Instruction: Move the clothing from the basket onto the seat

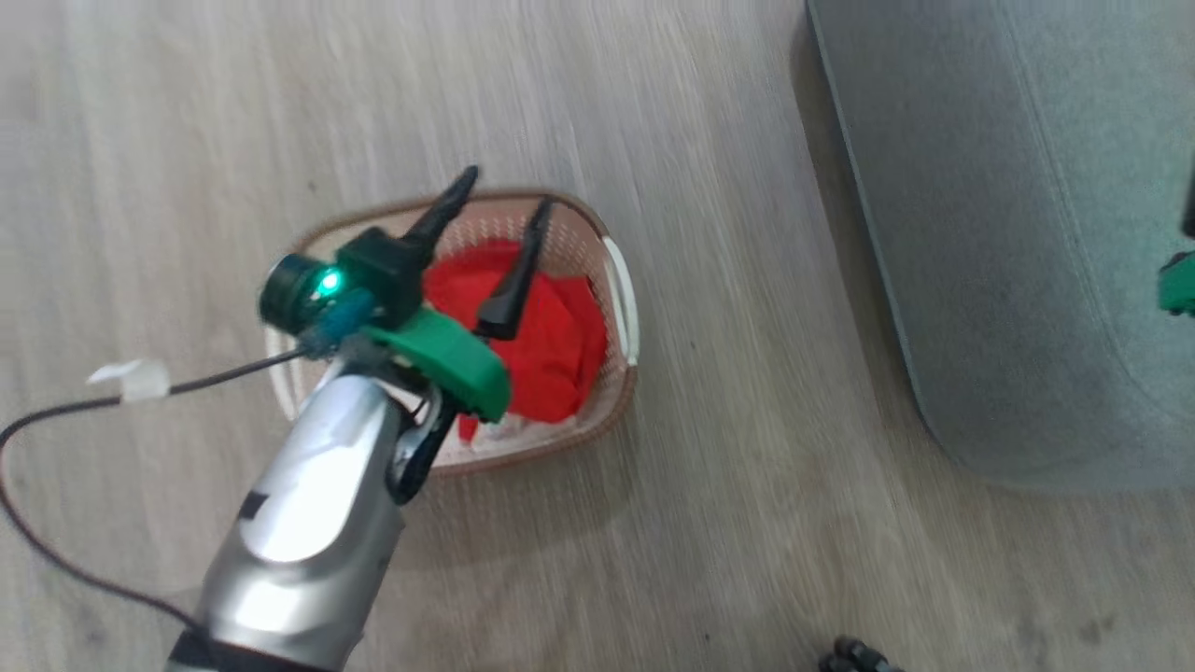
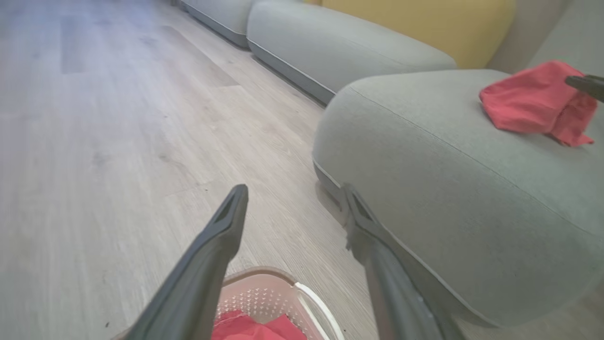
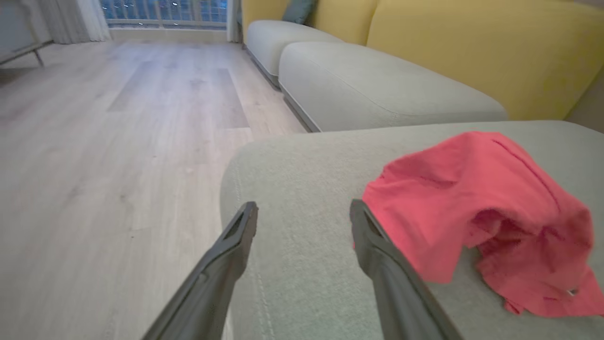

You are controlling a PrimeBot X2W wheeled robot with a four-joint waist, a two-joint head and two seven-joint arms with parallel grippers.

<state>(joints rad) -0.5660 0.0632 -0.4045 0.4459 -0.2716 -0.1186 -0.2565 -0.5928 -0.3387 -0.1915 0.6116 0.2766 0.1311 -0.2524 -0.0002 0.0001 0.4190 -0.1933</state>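
Left gripper (image 1: 506, 189) held wide open and empty above the basket (image 1: 618, 403), one red garment (image 1: 551, 327) bunched inside it, basket set on wooden floor (image 1: 187, 140) near the seat (image 1: 1008, 233), right gripper (image 3: 303, 207) spread open, nothing gripped, second red garment (image 3: 472, 203) laid on the seat, perhaps touched by one finger.

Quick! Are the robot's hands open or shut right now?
Left gripper: open, holding nothing, over the basket.
Right gripper: open, holding nothing, beside the red garment on the seat.

A home living room: pale wood-plank floor (image 3: 118, 141), a grey-green seat (image 3: 306, 245) beside matching sofa sections (image 3: 377, 89), yellow backrests (image 3: 472, 47), curtains (image 3: 89, 19) by a window (image 3: 165, 9).
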